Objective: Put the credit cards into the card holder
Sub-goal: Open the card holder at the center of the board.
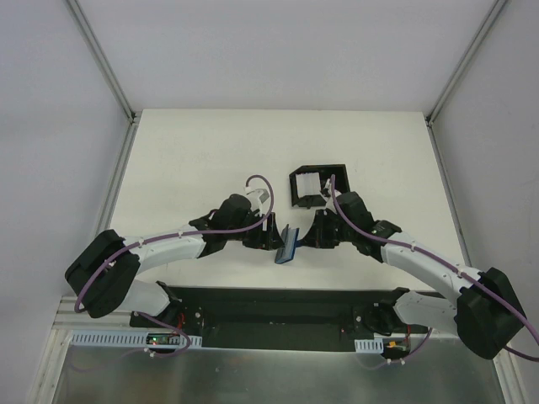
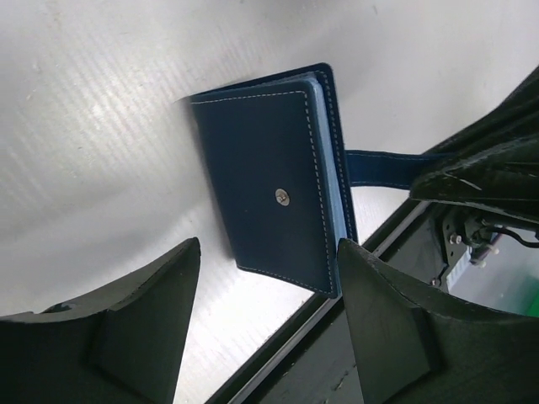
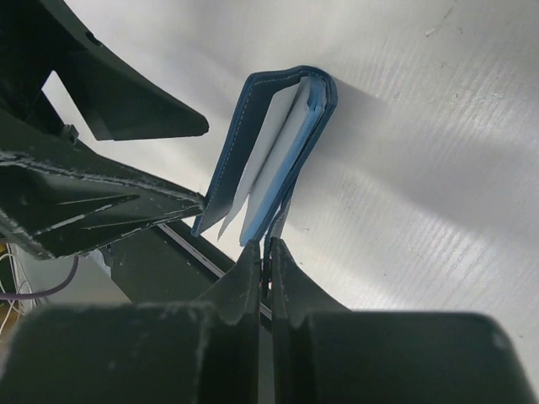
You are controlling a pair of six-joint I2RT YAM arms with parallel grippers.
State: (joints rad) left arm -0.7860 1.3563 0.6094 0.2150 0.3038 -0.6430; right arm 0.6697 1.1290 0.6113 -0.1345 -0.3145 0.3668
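The card holder (image 3: 278, 151) stands on edge, part-open, between the two grippers near the table's (image 1: 194, 160) front edge. A white card (image 3: 251, 181) shows between its leaves. The right gripper (image 3: 268, 252), fingers together, pinches its strap, evidently to steady it. The left gripper (image 2: 268, 252) is spread, straddling the cover without contact. The black box (image 1: 296, 178) sits just behind. Bare surface to the left gives room.

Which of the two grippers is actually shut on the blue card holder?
The right gripper: its jaws are pinched shut on the strap of the card holder. The left gripper only stands open, a finger on either side of the holder.
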